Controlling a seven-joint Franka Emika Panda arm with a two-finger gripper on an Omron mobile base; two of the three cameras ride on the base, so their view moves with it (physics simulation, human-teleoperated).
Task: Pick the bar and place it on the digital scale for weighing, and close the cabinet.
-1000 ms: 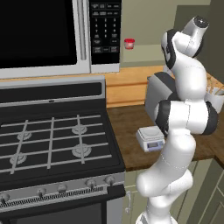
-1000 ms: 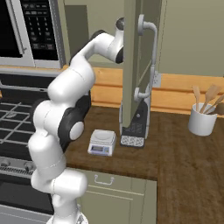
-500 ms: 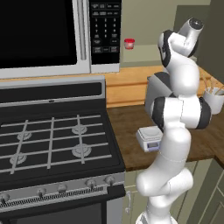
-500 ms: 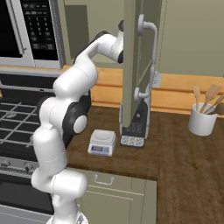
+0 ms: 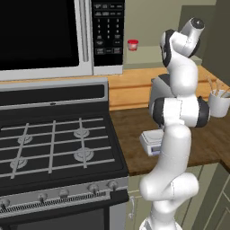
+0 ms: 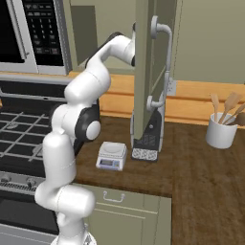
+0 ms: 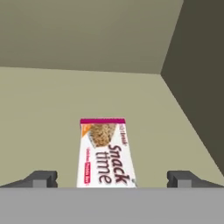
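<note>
The bar (image 7: 104, 151), a pink-edged whitish wrapper printed "Snack time", lies flat on the olive-beige shelf inside the cabinet. My gripper (image 7: 113, 179) is open, one finger tip (image 7: 41, 178) to each side of the bar's near end, well apart from it. The cabinet door (image 6: 143, 72) stands open, seen edge-on with its silver handle (image 6: 165, 62), and my wrist reaches in behind it. On the wooden counter below sits the digital scale (image 6: 111, 156) (image 5: 150, 143), its platform bare.
A grey-and-black coffee machine (image 6: 148, 139) stands under the open door, right behind the scale. A white utensil holder (image 6: 222, 129) is at the counter's right. A red-lidded jar (image 5: 132, 44) sits on the shelf beside the microwave (image 5: 54, 36). The stove (image 5: 49, 143) is on the left.
My arm has stretched further toward the cabinet, the elbow swinging a little left and the hand going deeper behind the open door. Scale and door have not moved.
</note>
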